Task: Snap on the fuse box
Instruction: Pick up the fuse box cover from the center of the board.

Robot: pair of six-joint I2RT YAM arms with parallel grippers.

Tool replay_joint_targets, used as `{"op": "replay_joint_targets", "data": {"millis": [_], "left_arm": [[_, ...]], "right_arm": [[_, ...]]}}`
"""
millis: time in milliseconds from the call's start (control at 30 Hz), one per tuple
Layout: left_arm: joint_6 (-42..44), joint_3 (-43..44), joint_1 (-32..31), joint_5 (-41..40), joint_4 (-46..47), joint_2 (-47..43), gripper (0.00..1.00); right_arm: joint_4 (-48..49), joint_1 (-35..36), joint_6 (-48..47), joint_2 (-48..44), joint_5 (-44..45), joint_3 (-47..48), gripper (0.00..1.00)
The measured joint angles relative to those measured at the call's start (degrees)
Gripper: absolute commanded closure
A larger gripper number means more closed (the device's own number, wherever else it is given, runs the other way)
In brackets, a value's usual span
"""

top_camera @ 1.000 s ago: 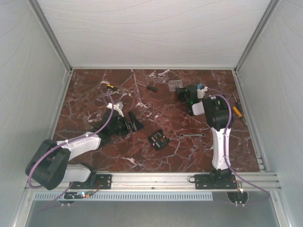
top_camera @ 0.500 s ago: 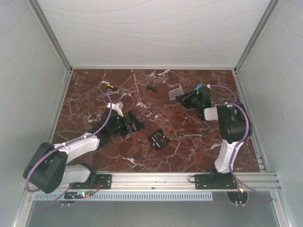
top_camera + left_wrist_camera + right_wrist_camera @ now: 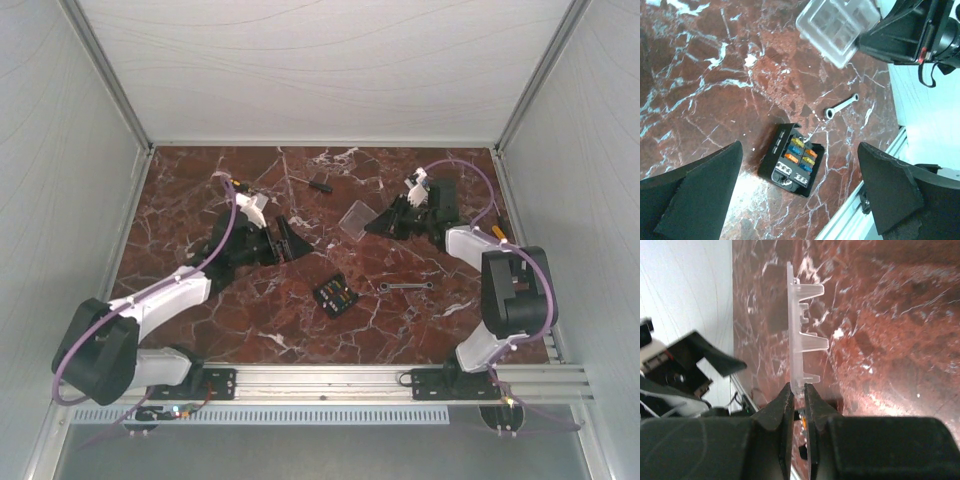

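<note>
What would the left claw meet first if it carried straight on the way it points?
Probably the fuse box, which lies centred ahead of the open left claw, though depth is unclear.

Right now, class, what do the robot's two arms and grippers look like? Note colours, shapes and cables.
Both arms are alike. The left arm and right arm have white links between bulky black joint housings, and a purple cable loops along each. The left gripper and right gripper are black, with two thick wedge-shaped fingers.
</note>
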Motion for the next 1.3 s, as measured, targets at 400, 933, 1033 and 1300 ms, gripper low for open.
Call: {"op": "replay_joint_targets", "data": {"millis": [400, 933, 1033, 1300], "left_arm": [[2.4, 6.5, 3.4, 14.2, 3.6, 6.1, 0.14], [7.2, 7.9, 5.0, 20.0, 3.5, 4.5, 0.35], [7.3, 8.0, 5.0, 22.3, 3.9, 4.5, 0.45], [6.1, 8.0, 5.0, 27.0, 6.1, 4.5, 0.68]], "right_arm": [[-14.8, 6.6, -16.8, -4.9, -13.8, 6.0, 1.0], [-24.9, 13.4, -28.2, -5.8, -21.3, 10.3, 1.0], [-26.0, 14.1, -29.7, -5.8, -21.7, 10.3, 1.0], [-28.1, 14.6, -31.6, -5.7, -22.0, 10.3, 1.0]]}}
